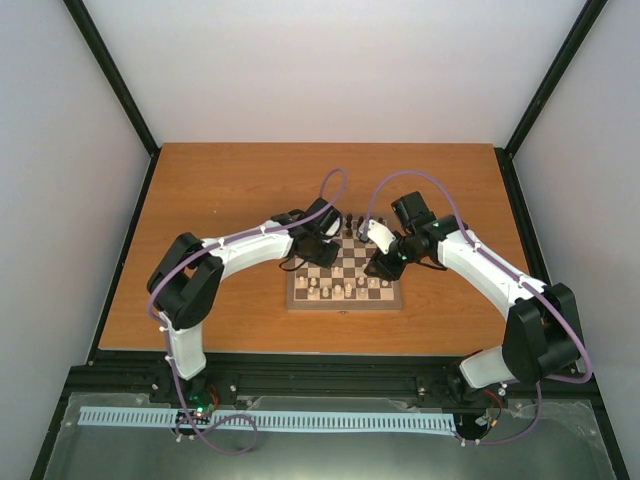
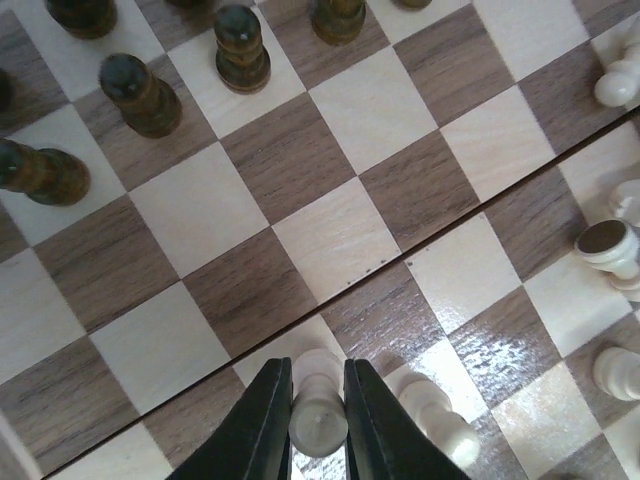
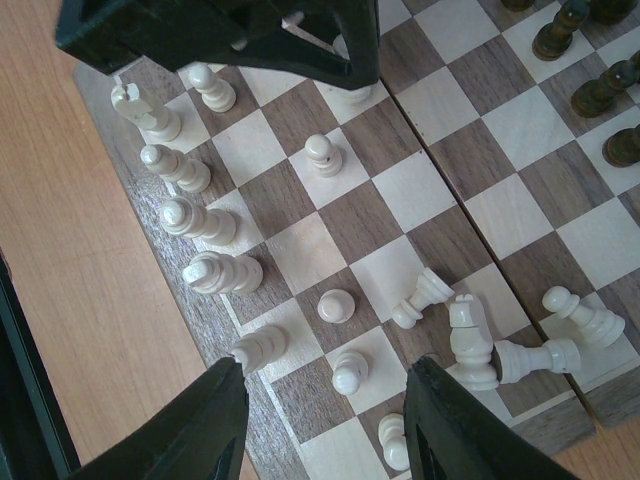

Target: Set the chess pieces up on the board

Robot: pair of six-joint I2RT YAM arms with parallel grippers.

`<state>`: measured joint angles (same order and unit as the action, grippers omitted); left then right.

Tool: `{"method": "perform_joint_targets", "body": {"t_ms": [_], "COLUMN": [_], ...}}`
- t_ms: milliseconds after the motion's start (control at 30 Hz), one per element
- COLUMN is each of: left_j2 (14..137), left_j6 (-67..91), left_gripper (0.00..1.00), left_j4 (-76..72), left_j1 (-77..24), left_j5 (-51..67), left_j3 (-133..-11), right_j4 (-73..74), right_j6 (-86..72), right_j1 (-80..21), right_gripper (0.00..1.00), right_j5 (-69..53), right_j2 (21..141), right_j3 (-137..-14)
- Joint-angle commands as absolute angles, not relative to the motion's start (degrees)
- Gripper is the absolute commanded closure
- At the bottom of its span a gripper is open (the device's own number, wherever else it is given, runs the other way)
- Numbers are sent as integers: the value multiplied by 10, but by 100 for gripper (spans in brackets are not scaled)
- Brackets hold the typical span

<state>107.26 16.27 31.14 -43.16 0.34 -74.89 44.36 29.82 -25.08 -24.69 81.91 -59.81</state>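
Observation:
The small checkered board (image 1: pixel 345 272) lies mid-table. My left gripper (image 2: pixel 318 420) is shut on a cream pawn (image 2: pixel 318 415), which stands on a light square near the board's fold. Another cream pawn (image 2: pixel 435 415) stands just right of it. Dark pieces (image 2: pixel 140 95) stand at the far side. My right gripper (image 3: pixel 325 420) is open and empty above the cream side. Cream pieces stand along the edge row (image 3: pixel 195 220), pawns (image 3: pixel 348 372) stand in the second row, and a few cream pieces (image 3: pixel 470 340) lie tipped over at the right.
The board (image 3: pixel 330 190) sits on an orange wooden table (image 1: pixel 220 190) with white walls around. The left gripper's black body (image 3: pixel 230 30) hangs over the top of the right wrist view. Dark pieces (image 1: pixel 352 222) line the board's far edge.

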Motion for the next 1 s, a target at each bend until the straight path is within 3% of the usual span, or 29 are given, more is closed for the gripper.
{"method": "perform_joint_targets", "body": {"t_ms": [0,400,967], "left_j2": [1007,820,846], "left_j6": [168,215,220], "left_gripper": [85,85,85], "left_j4": [315,392,349], "left_j1": [-434,-434,-434], "left_j5": [-12,-8,54], "left_j3": [-744,-601,-540], "right_j4": [445,446,446], "right_j6": [308,315,310], "right_j1": [-245,-244,-244], "right_gripper": [55,55,55], "right_j5": [-254,-258,-254], "right_j2": [814,817,817], "right_j3": [-593,-594,-594]}}
